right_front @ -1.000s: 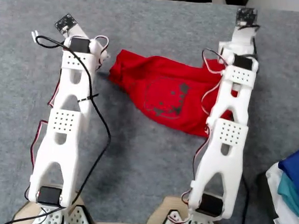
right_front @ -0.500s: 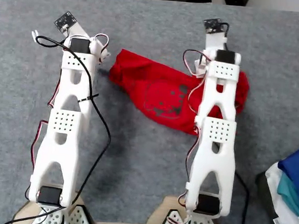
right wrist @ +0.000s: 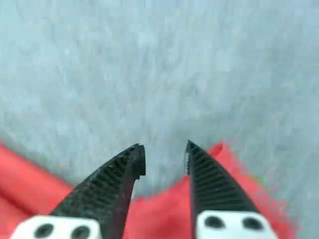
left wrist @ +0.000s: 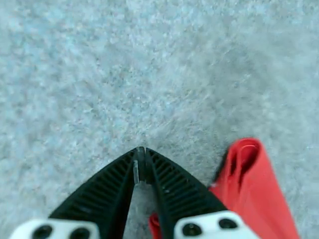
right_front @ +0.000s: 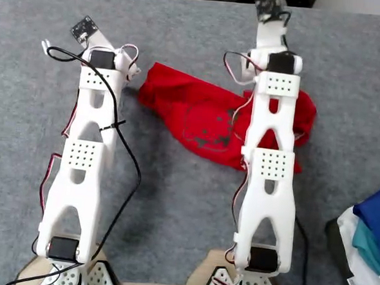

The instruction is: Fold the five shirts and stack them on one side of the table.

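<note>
My left pincer (left wrist: pixel 141 153) is clenched tip to tip on nothing, over the grey table (right_front: pixel 173 206) just beside the red shirt (right_front: pixel 204 121), which lies crumpled in the upper middle of the high view. My right pincer (right wrist: pixel 164 147) is partway open and empty, above the shirt's far edge.

The shirt (right_front: pixel 180 97) is bright red with a dark grey mottled print (right_front: pixel 210 127), the table (right_front: pixel 183 39) is speckled grey, the arms (right_front: pixel 86 155) are white, and the pile (right_front: pixel 374 215) shows blue, teal and white.
</note>
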Robot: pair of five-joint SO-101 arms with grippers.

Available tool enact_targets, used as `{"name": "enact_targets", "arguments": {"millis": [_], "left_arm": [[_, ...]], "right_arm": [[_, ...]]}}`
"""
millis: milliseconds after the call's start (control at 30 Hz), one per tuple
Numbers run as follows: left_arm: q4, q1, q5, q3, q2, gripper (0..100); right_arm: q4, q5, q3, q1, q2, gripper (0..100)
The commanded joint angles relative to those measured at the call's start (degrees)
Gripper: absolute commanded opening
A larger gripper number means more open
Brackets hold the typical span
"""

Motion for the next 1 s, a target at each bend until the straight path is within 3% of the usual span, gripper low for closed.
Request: {"name": "enact_targets", "arguments": {"millis": [0,200,700,900,967], "left_arm": [[-1.0,0.4,-0.3,-2.0,-1.1,2],[-1.0,0.4,-0.3,-2.0,-1.1,2],[0.1,1.0,-0.2,-2.5,-1.3,2],[4.1,7.1,0.9,-2.5,-12.9,3],[6.6,9.7,2.3,-2.4,-15.9,8]], "right_arm": [[-8.1,-0.4,0.0,0.7,-5.4,16.1],[-16.1,-0.4,8.9,4.6,-0.4,16.1],[-8.5,-4.7,11.5,9.4,-0.5,16.1],[-11.2,-3.7,9.4,9.8,2.4,16.0],[-11.2,-3.7,9.2,9.8,2.4,16.0]]}}
